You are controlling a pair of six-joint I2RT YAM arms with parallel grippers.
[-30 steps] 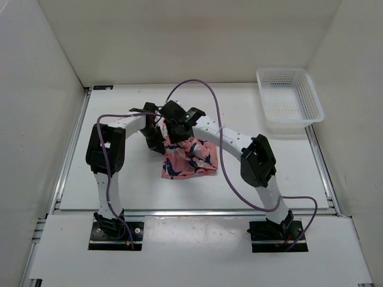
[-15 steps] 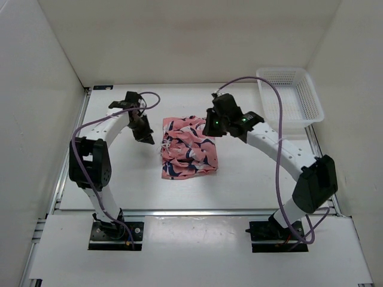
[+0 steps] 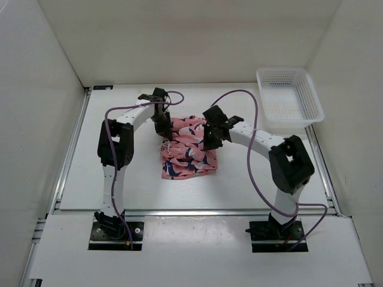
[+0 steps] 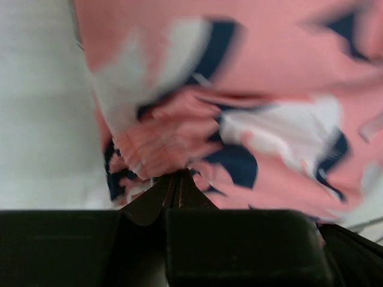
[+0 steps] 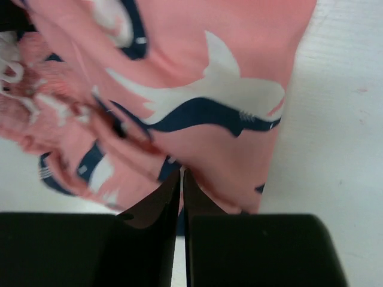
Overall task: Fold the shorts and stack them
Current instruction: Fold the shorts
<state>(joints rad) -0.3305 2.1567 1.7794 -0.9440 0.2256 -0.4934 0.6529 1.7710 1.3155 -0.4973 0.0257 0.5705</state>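
The coral-pink shorts [image 3: 188, 156] with navy-and-white shark shapes lie crumpled and partly spread in the middle of the table. My left gripper [image 3: 163, 131] is at their far left corner. In the left wrist view the jaws [image 4: 177, 174] are shut, with nothing held, the tips just over a bunched fold of the shorts [image 4: 269, 72]. My right gripper [image 3: 209, 142] is at the shorts' right edge. In the right wrist view it [image 5: 181, 173] is shut and empty, just above the shorts [image 5: 227, 89].
A white mesh basket [image 3: 295, 124] stands at the far right corner of the table. White walls enclose the table on three sides. Purple cables loop above both arms.
Both grippers have moved apart over the shorts, the left then back in and the right down towards the shorts' right edge, and the right has closed. The shorts have barely shifted.
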